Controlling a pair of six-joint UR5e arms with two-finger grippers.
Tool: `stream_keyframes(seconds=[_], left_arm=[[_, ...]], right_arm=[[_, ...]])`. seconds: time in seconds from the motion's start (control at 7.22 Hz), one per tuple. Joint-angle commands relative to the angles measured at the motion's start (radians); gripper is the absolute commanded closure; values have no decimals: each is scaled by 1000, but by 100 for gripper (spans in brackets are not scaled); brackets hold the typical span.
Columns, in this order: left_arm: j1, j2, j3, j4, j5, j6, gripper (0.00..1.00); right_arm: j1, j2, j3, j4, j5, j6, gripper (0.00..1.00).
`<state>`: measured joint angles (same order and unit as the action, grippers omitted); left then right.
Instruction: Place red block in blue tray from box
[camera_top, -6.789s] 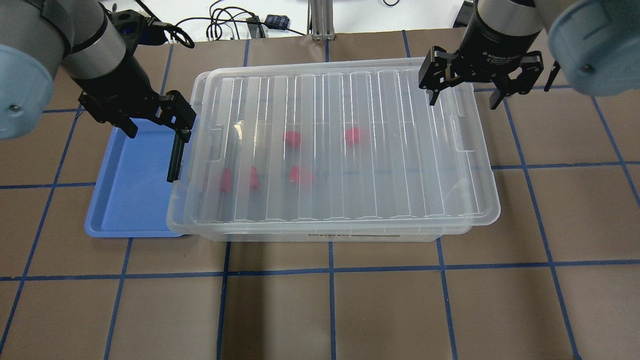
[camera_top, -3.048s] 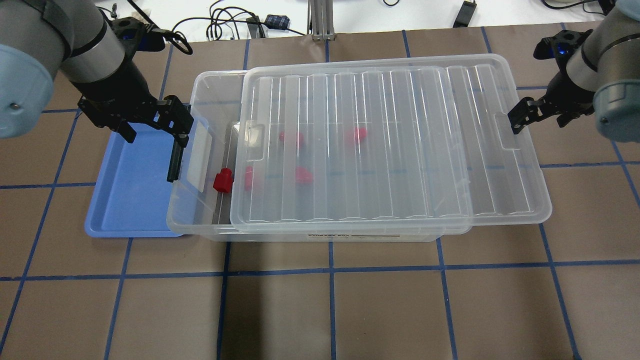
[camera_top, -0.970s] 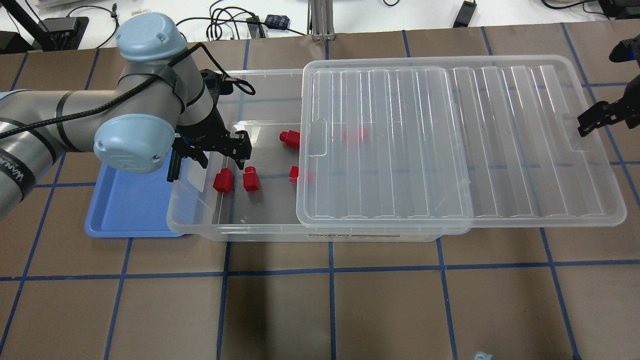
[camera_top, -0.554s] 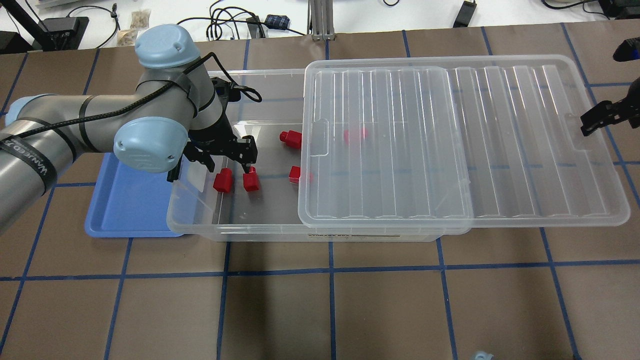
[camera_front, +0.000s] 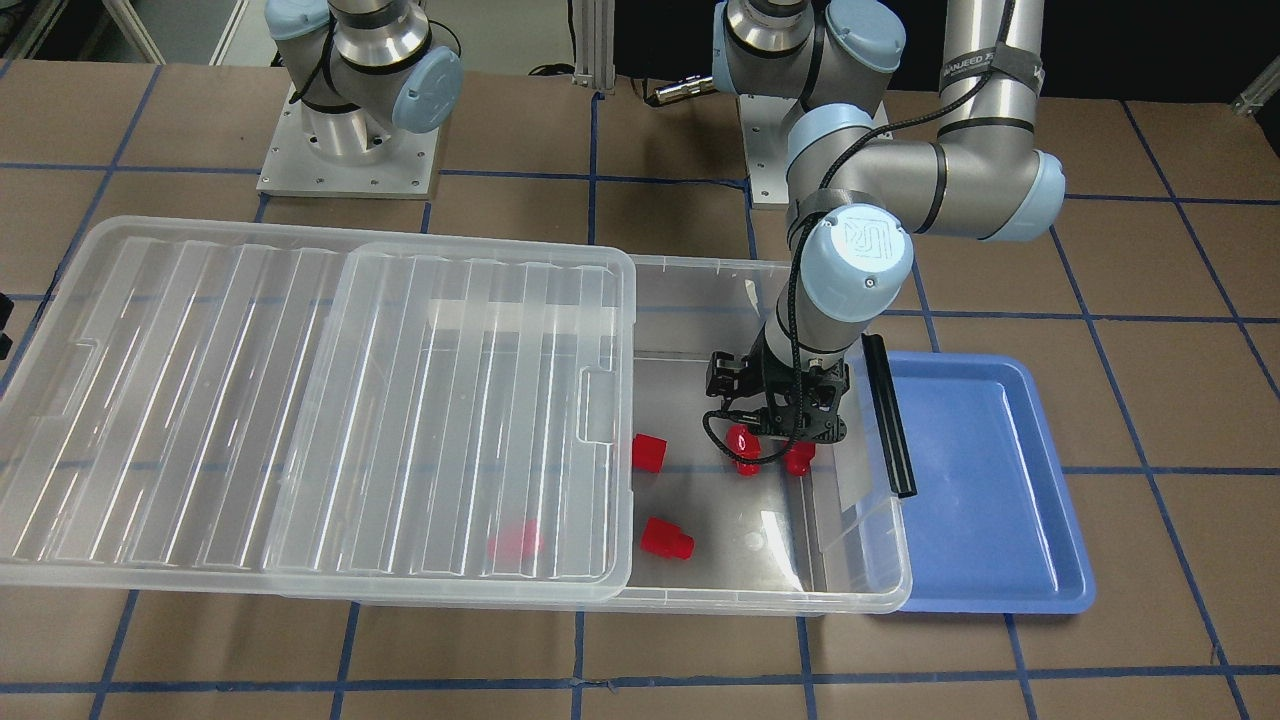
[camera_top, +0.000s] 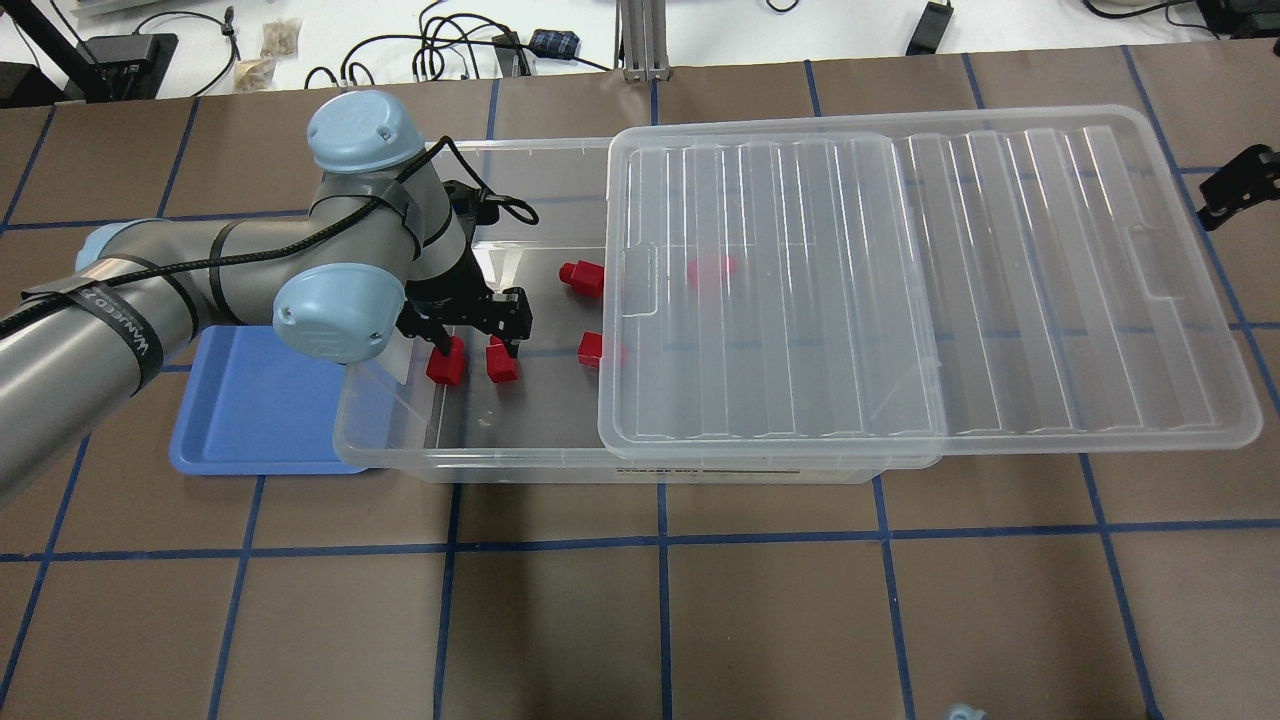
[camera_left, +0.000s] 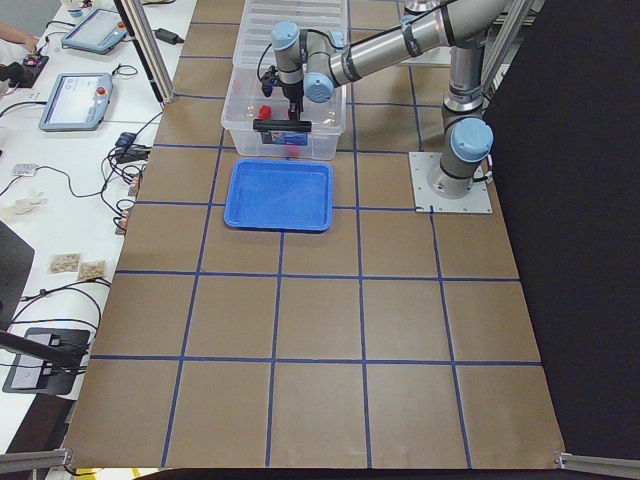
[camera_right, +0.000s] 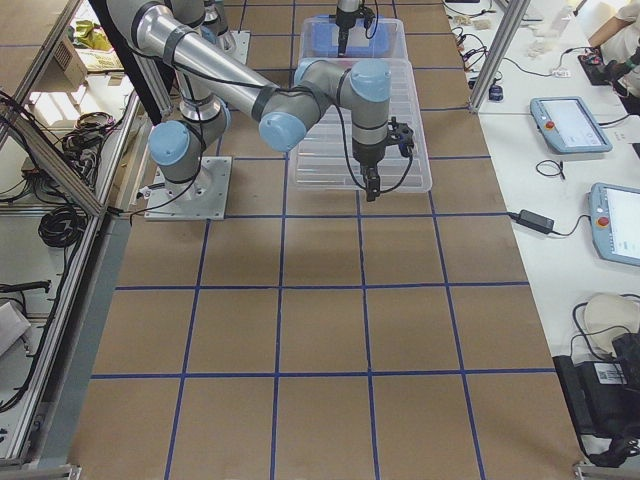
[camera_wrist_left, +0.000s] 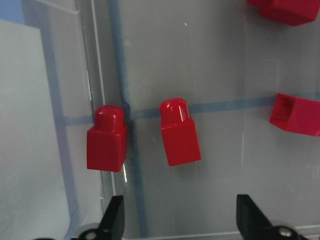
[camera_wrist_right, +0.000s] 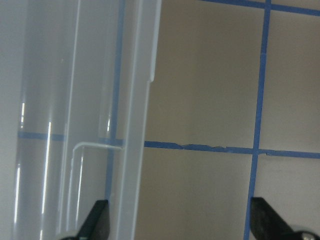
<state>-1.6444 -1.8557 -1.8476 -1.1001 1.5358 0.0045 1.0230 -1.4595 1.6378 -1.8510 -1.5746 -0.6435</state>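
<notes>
Well above the box (camera_top: 520, 462) floor, left fingers (camera_wrist_left: 114, 216) hang spread over the red block (camera_wrist_left: 180, 134); right fingers (camera_wrist_right: 98, 220) likewise spread.

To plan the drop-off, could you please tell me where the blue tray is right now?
In the overhead view the blue tray sits at the left, on the robot's left side, right beside the uncovered short end of the clear box.

Shows the glossy red block (camera_top: 501, 364) lying on its side, stub toward frame top, on the floor of the clear box (camera_top: 480, 462) at centre-left, its ribbed lid (camera_top: 1000, 280) slid halfway off rightward, the shallow blue tray (camera_top: 250, 420) just beside the box's left end.
</notes>
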Motion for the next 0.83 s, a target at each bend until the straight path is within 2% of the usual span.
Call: stream_keyframes(seconds=[0.0, 0.28, 0.69], left_arm=[[0, -34, -5, 31, -3, -20, 20], [0, -63, -5, 57, -5, -21, 20], [2, -94, -5, 63, -5, -26, 20]], right_arm=[[34, -45, -126, 223, -2, 71, 0], [157, -80, -167, 340, -4, 260, 0], [391, -99, -167, 352, -11, 587, 0]])
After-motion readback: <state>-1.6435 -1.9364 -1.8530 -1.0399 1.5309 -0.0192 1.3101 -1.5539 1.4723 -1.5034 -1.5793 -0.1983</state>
